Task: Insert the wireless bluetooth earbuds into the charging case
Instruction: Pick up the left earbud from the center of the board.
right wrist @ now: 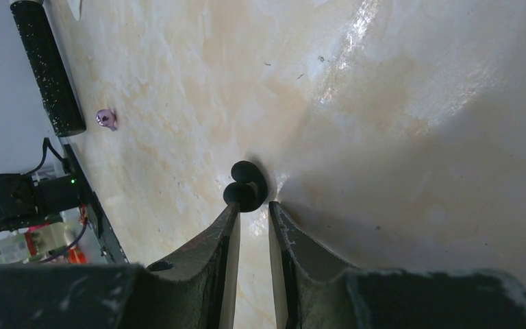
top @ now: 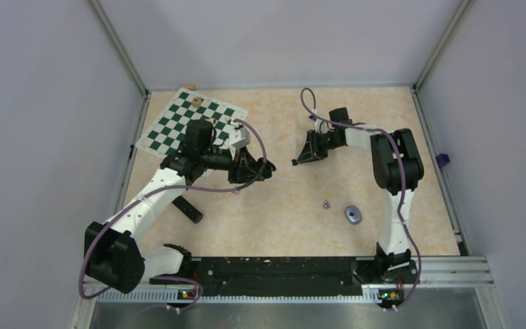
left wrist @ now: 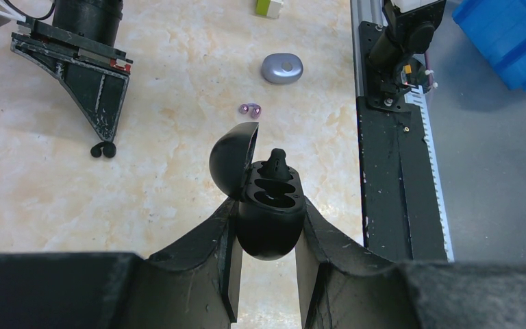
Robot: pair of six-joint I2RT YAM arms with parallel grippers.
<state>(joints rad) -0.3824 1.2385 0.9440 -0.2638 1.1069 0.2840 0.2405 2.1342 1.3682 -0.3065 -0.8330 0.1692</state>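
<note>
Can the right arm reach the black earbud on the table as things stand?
Likely yes. The black earbud lies on the bare table right at the tips of the right end effector, with nothing between. Its jaws stand narrowly apart; whether they pinch it is unclear.

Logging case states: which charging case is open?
The black case in the left gripper, lid flipped up; the grey case on the table is shut.

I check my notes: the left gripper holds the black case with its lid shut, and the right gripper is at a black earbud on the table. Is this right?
Not quite: the lid is open, not shut. The left wrist view shows the black case in the left gripper with its lid swung up. The rest is right.
</note>
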